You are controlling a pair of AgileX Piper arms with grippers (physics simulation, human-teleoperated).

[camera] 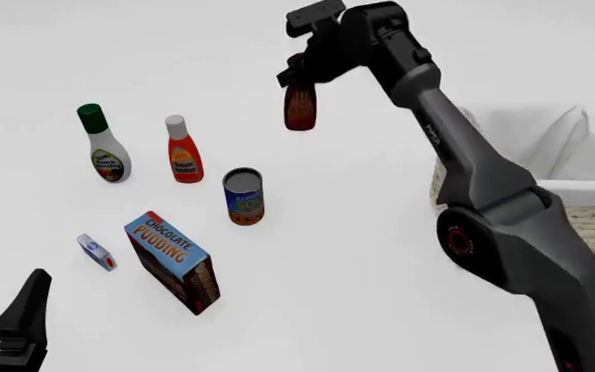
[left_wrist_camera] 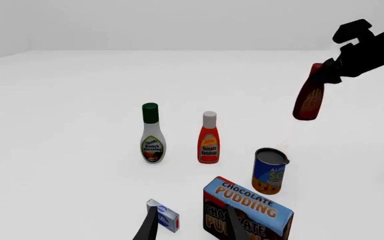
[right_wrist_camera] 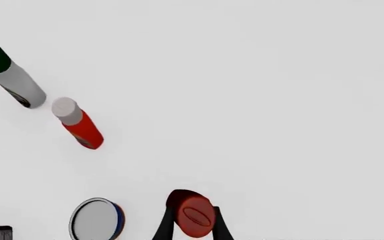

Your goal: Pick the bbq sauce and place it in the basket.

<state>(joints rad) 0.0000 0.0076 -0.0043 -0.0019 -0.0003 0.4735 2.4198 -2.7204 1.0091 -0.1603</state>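
bbq sauce [camera: 300, 108] aloft in the right end effector [camera: 300, 77], clear of the desk [camera: 359, 256]

only the front view shows the basket [camera: 587, 221], at the desk's right edge, well apart from the bottle – bare desk lies between. the right wrist view shows the fingers [right_wrist_camera: 165, 225] clamped at the red cap. the left end effector [left_wrist_camera: 192, 222] sits low with fingers apart, near the pudding box [camera: 173, 262].

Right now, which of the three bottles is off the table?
The slim dark reddish-brown bbq sauce bottle, hanging from the right gripper by its cap. The green-capped white bottle and the white-capped red-orange bottle stand upright on the table.
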